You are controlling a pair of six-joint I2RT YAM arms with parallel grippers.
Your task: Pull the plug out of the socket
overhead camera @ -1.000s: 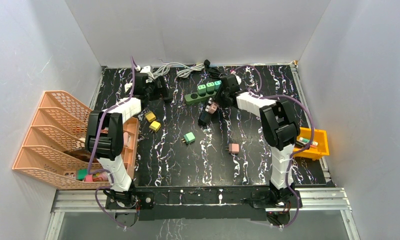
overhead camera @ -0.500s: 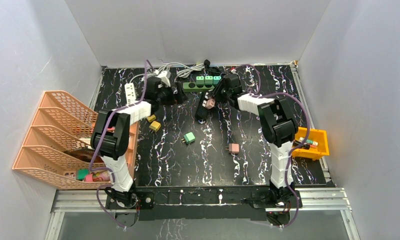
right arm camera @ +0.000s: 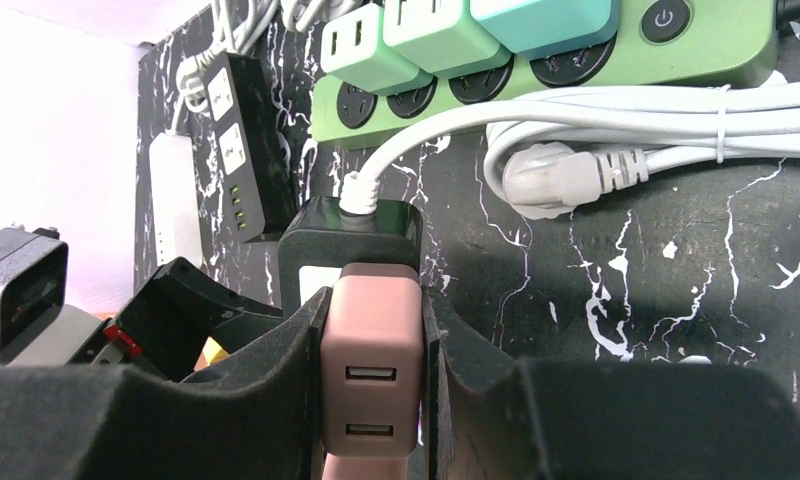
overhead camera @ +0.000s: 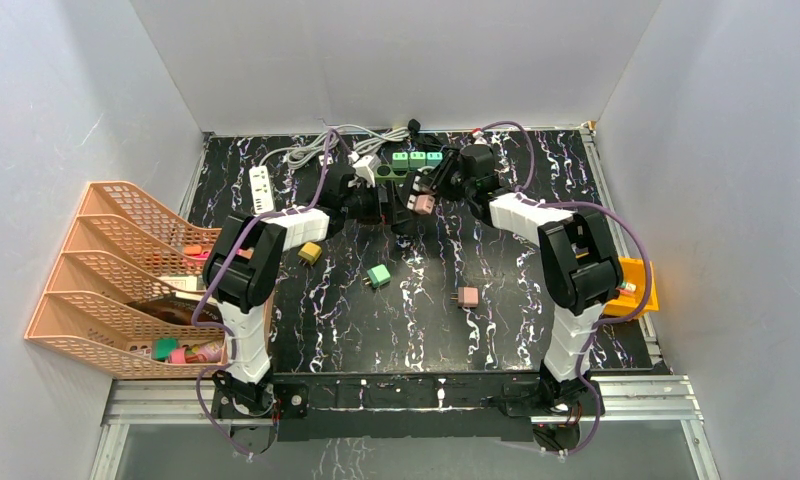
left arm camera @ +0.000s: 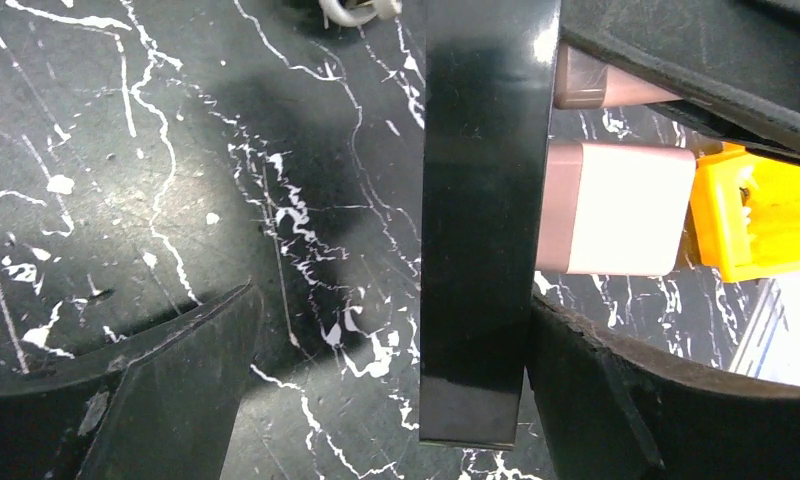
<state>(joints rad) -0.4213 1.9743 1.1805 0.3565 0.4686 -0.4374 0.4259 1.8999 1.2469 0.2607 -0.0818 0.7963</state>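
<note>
At the far middle of the worktop [overhead camera: 516, 320], the right pincer [right arm camera: 373, 305] is clamped on the pink plug [right arm camera: 371, 370], seated in the black socket strip [right arm camera: 348, 235]; the left pincer [left arm camera: 396, 335] stands wide apart astride that strip, likely to hold it down for the pull

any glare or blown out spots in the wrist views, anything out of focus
Left wrist: sheen along the edge of the glossy black power strip, right edge above the finger blown out white. Right wrist: upper left washed out; the pink two-port charger plug is sharp, the black finger pads gripping it lack detail.
</note>
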